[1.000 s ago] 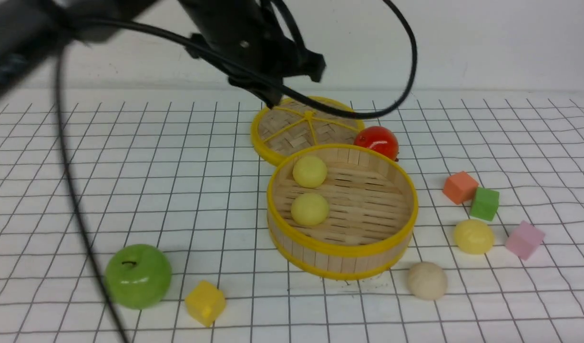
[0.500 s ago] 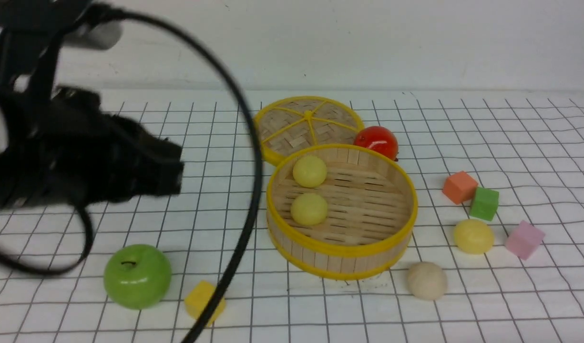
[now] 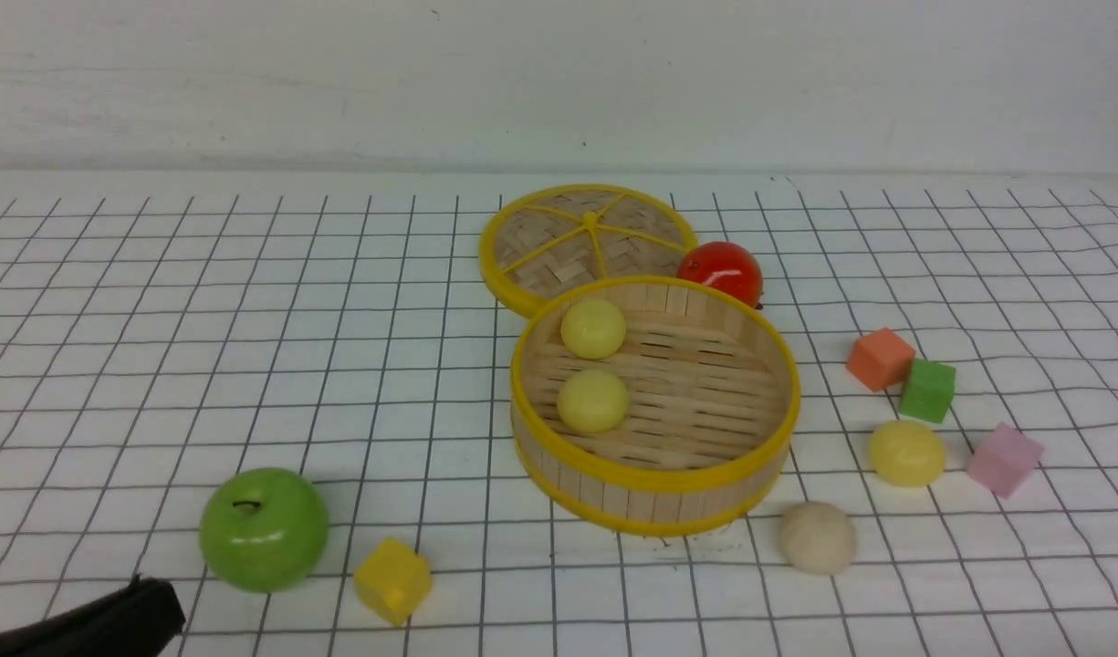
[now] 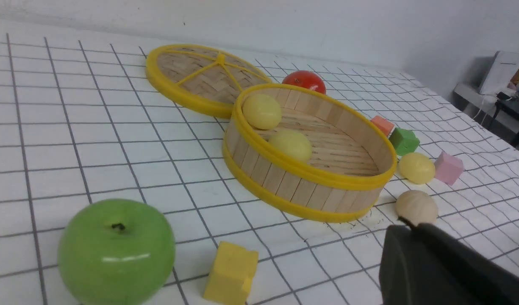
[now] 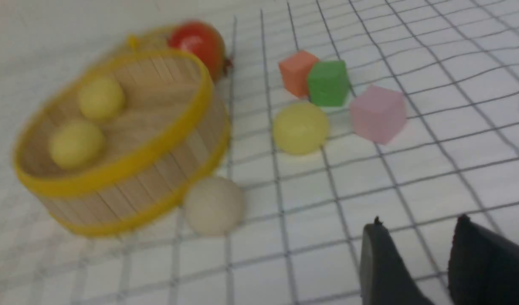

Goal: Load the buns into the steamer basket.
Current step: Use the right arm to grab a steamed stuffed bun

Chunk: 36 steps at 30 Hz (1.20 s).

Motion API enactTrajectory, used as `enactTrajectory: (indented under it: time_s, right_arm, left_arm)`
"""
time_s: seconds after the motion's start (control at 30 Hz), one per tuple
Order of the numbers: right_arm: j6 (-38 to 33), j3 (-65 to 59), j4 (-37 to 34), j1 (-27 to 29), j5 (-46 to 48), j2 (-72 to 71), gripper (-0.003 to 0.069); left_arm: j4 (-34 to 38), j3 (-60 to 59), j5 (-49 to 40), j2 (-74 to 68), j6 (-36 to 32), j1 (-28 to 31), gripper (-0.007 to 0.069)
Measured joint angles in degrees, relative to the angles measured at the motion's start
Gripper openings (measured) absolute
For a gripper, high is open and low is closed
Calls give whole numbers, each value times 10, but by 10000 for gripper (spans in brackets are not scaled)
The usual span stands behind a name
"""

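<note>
— What lies behind the white gridded cloth?
— A plain white wall, meeting the cloth's far edge.
— And past the cloth's right side?
— A dark side table, with a white box near it. The light is soft and even.

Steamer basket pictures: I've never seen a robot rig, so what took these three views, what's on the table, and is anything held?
A two-armed robot took them: one camera sits between its arms looking forward, one rides on each wrist. The steamer basket holds two yellow buns; a third yellow bun and a beige bun lie outside on the gridded table. Also: the lid, a tomato, a green apple and four cubes, yellow, orange, green, pink. The left gripper is shut, the right gripper open; neither holds anything.
</note>
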<state>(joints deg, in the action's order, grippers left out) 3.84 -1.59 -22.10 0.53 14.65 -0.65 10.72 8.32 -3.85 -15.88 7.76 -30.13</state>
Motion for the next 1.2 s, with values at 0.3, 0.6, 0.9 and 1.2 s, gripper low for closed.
enactTrajectory:
  time_s: [0.3, 0.6, 0.9, 1.2]
  right_arm:
    - [25, 46, -143, 0, -33, 13, 167]
    - [-123, 370, -35, 0, 304, 363, 8]
    - [-125, 539, 27, -119, 372, 738, 0]
    - [-11, 637, 137, -207, 324, 931, 180]
  left_arm:
    - [0, -61, -15, 4, 0, 0, -13]
    - [0, -68, -54, 4, 0, 0, -13]
    - [0, -68, -57, 4, 0, 0, -13]
    - [0, -68, -57, 4, 0, 0, -11]
